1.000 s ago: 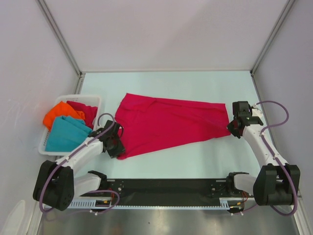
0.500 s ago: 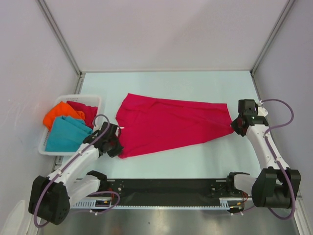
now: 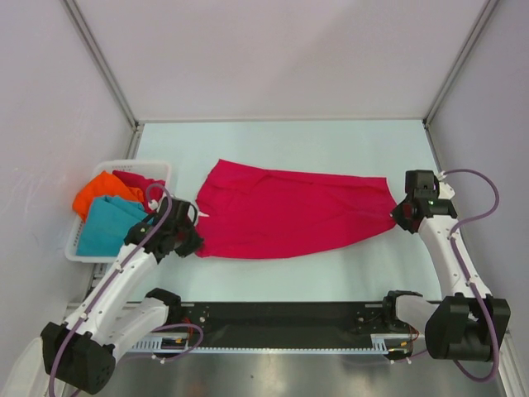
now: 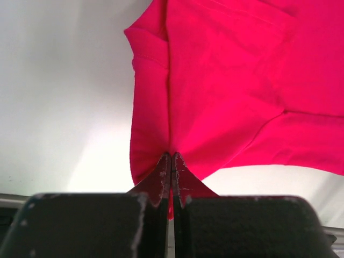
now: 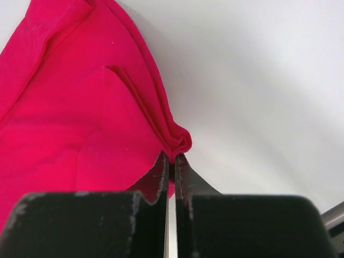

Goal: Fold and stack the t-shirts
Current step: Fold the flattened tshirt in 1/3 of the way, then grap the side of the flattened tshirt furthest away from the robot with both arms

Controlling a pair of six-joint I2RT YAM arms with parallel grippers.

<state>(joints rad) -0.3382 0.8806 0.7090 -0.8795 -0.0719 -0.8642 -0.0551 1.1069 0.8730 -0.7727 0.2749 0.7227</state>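
Tightly, left gripper (image 4: 172, 161) and right gripper (image 5: 172, 159) pinch opposite edges of the crimson t-shirt (image 3: 289, 219).

A crimson t-shirt (image 3: 289, 219) lies stretched across the middle of the desk (image 3: 331, 149), creased lengthwise. The left tool (image 3: 192, 241) pinches its left corner and the right tool (image 3: 397, 217) its right corner. At centre left, an orange t-shirt (image 3: 95, 192), a teal t-shirt (image 3: 103, 227) and a second crimson t-shirt (image 3: 145, 184) sit bunched in a white basket (image 3: 132, 163).

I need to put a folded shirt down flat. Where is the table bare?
Bare table lies between the red t-shirt and the back wall, and in the strip between the shirt and the black rail at the arm bases. The left is crowded: the full basket and the left arm.
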